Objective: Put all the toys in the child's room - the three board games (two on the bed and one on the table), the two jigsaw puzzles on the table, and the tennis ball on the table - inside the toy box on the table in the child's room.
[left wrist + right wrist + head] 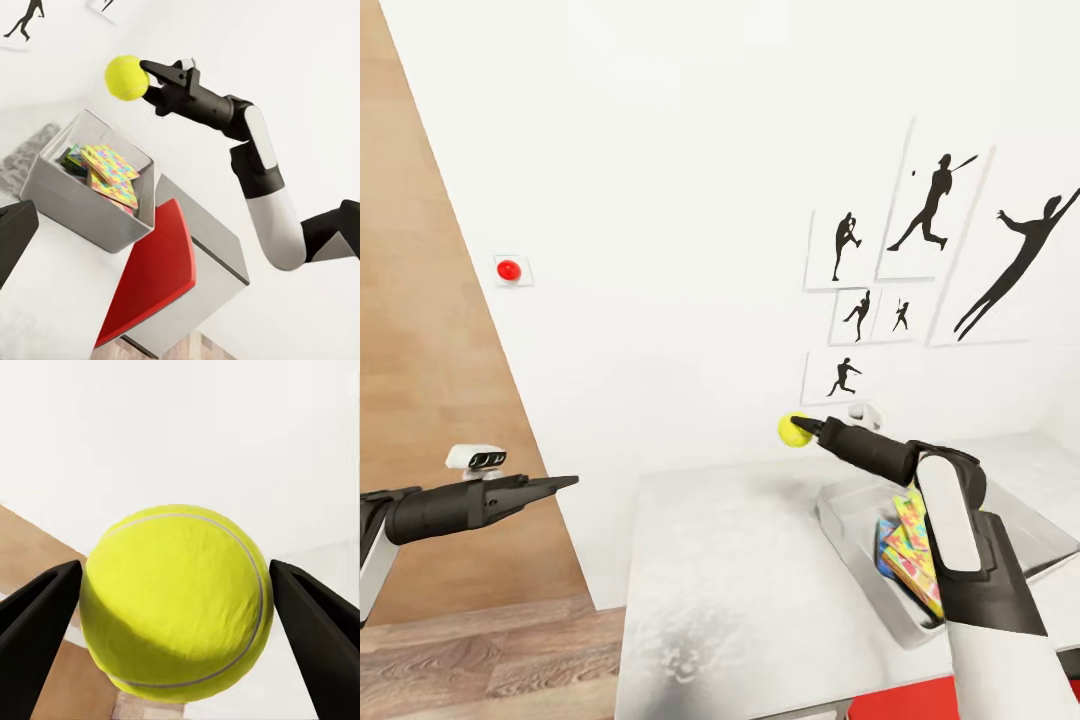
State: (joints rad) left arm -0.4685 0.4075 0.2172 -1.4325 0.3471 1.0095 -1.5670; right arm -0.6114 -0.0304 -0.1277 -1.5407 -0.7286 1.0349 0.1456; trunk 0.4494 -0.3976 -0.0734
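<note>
Clamping tennis ball, right gripper aloft.

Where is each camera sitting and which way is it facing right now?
Head view: on the head, looking down over the table; both arms show, right gripper holding the ball.
Left wrist view: by the left gripper, facing the toy box and right arm.
Right wrist view: along its fingers, at the ball and wall.
All three share the ball.

tennis ball in right pincer, above table, left of toy box; puzzles seemingly inside.
</note>
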